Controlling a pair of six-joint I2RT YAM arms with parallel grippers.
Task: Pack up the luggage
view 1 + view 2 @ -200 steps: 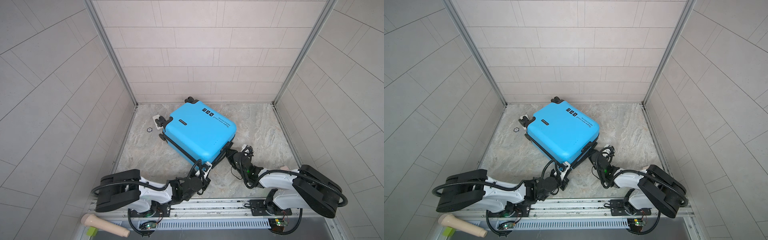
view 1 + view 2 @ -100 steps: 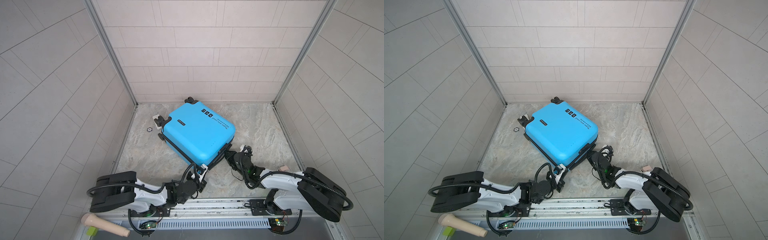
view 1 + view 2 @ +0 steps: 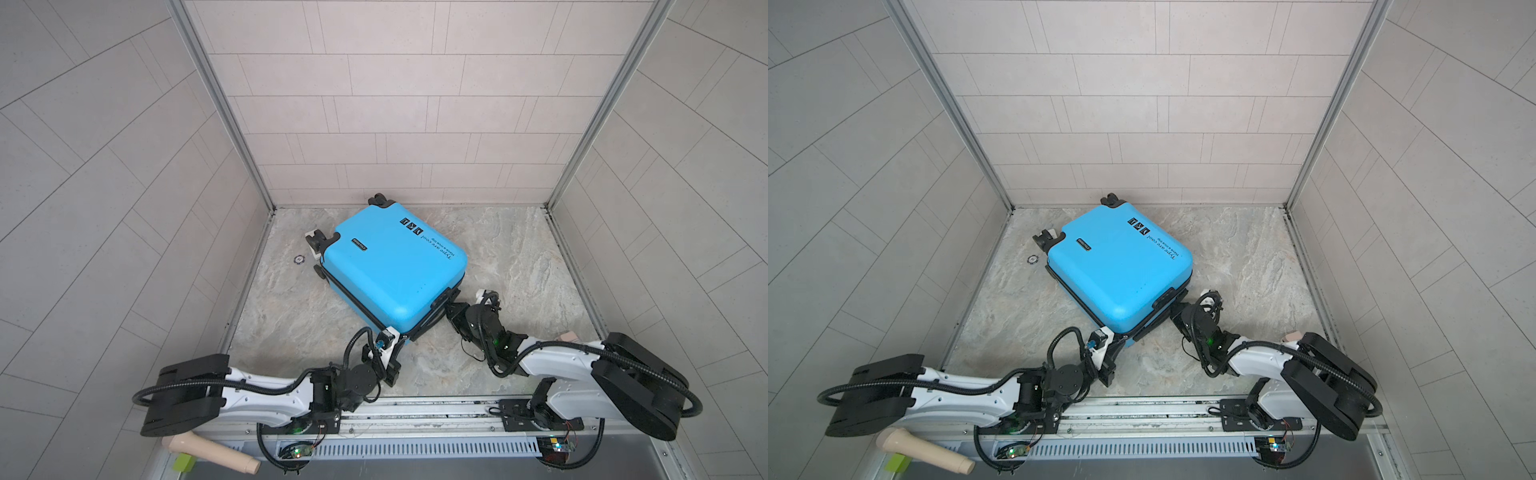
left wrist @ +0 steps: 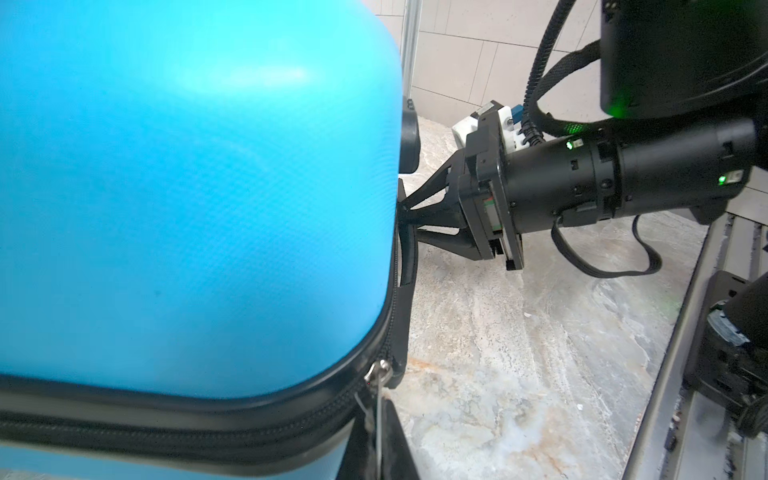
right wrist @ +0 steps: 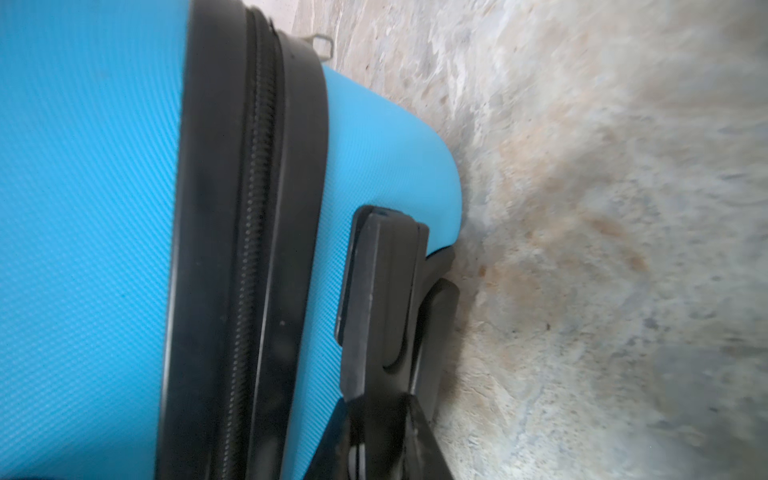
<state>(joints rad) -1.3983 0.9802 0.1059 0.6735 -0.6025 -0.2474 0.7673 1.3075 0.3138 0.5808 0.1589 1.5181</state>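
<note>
Zipping looked part-done: luggage (image 3: 390, 270) lay shut mid-frame on the floor (image 3: 519, 257), left tool (image 4: 376, 419) pinching zip pull (image 4: 377, 374) at its lower corner (side run prob. unzipped); right tool (image 4: 405, 210) at handle (image 5: 382, 291), open/closed unclear.

You've got the luggage (image 3: 390, 270) in bright blue, and the shell shows a fine woven-look texture up close. Its zipper band (image 5: 257, 249) is black, the wheels (image 3: 319, 242) are black, and the text and icons (image 3: 436, 245) on top are black. The zipper pull (image 4: 376, 372) is silver. Your floor (image 3: 519, 249) is marbled grey-beige with rusty streaks. The walls (image 3: 395, 104) are pale grey tile in a staggered brick pattern. The arms (image 3: 266, 392) are white with black joints. There's also a beige handle (image 3: 208, 451) and a lime-green block (image 3: 185, 462).
</note>
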